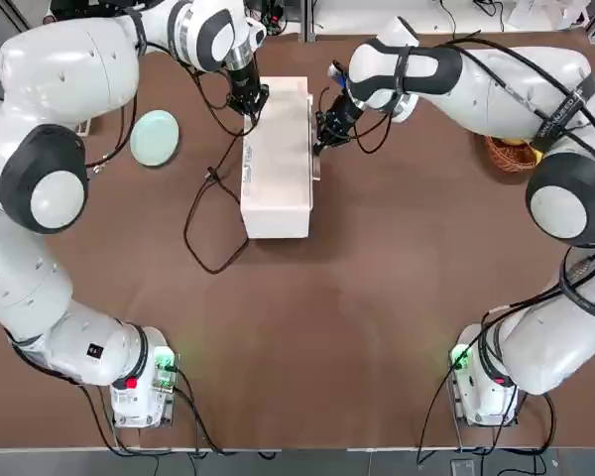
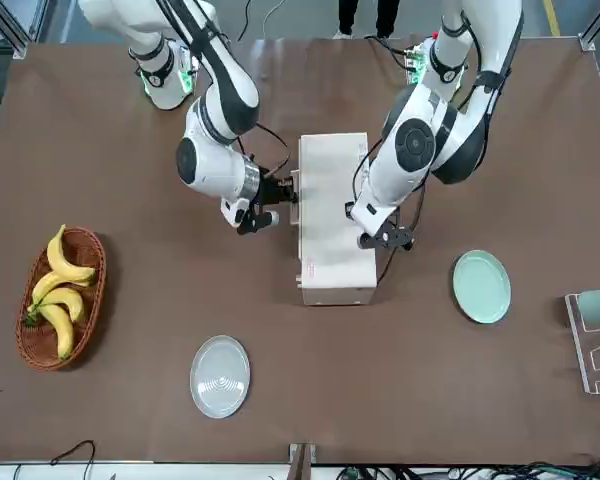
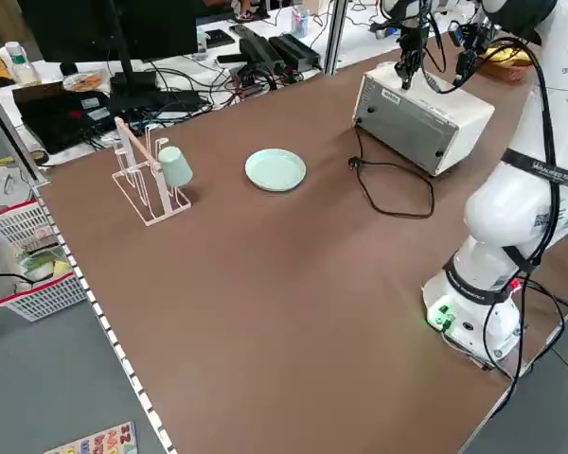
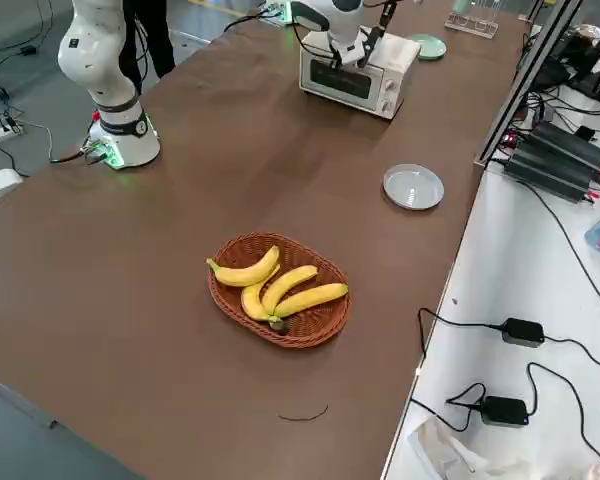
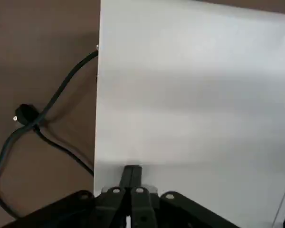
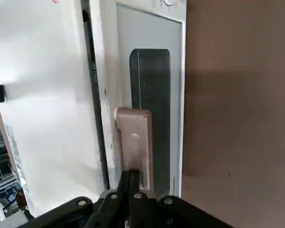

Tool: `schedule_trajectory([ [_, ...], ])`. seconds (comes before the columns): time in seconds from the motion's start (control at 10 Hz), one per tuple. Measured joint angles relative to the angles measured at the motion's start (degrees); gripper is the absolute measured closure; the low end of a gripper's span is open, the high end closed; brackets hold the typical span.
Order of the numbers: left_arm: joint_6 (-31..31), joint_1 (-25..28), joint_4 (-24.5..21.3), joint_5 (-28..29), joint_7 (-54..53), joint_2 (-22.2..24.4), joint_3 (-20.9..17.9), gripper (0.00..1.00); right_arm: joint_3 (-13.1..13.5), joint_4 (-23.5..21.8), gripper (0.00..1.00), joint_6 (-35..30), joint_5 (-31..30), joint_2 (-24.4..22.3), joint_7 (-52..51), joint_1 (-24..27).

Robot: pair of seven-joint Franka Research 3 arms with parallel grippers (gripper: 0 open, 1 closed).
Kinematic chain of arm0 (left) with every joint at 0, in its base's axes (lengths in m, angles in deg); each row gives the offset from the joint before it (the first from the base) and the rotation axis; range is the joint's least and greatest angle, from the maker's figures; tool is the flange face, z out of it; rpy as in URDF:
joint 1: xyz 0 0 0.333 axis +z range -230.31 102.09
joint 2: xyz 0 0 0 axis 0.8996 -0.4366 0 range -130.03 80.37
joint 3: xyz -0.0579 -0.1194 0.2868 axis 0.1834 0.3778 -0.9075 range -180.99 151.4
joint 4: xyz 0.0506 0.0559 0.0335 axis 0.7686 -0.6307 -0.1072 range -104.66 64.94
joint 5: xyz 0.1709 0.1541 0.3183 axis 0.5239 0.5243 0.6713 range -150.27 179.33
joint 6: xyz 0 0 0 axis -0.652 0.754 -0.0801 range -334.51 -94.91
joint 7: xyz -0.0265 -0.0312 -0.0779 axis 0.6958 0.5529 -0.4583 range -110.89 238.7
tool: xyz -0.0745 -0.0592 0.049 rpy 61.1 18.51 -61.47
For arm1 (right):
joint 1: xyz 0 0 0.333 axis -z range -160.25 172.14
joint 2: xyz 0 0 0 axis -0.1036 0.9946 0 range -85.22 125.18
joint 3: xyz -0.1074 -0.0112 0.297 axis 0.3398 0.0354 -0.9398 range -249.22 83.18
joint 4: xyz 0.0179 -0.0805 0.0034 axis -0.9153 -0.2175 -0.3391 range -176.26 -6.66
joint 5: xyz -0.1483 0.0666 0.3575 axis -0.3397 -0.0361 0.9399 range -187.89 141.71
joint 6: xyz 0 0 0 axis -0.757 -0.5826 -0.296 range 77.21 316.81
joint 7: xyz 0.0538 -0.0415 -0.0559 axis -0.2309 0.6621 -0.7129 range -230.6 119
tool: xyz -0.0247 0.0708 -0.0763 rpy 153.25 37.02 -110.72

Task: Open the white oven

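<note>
Banana basket [image 2: 62, 298], two plates [image 2: 220, 376] [image 2: 481, 286], cup rack [image 3: 150, 180]

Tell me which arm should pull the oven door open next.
Right. Its claw sits at the bar handle on the door side of the white box-shaped oven, while the left claw rests on the oven's top rear edge, away from the door.

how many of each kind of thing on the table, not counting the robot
oven: 1
plates: 2, green and grey
basket: 1
bananas: 4
rack: 1
cup on the rack: 1
total: 10
</note>
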Motion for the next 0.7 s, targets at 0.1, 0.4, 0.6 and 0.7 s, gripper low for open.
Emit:
schedule_trajectory([
  [0.1, 0.0, 0.0, 0.0, 0.0, 0.0, 0.0, 0.0, 0.99, 0.0, -0.2, 0.96, -0.1, 0.0, -0.1, -0.4, 0.1],
  [0.4, 0.0, 0.0, 0.0, 0.0, 0.0, 0.0, 0.0, 0.99, 0.4, -0.9, 0.96, -0.7, 0.0, -0.5, -1.6, 0.6],
  [0.6, 0.0, 0.0, 0.0, 0.0, 0.0, 0.0, 0.0, 0.99, 1.3, -1.9, 0.96, -1.4, 0.0, -0.9, -2.7, 0.8],
  [0.7, -0.1, 0.0, 0.0, 0.0, 0.0, 0.0, 0.0, 0.99, 1.7, -2.4, 0.96, -1.5, 0.0, -1.1, -3.1, 0.9],
])
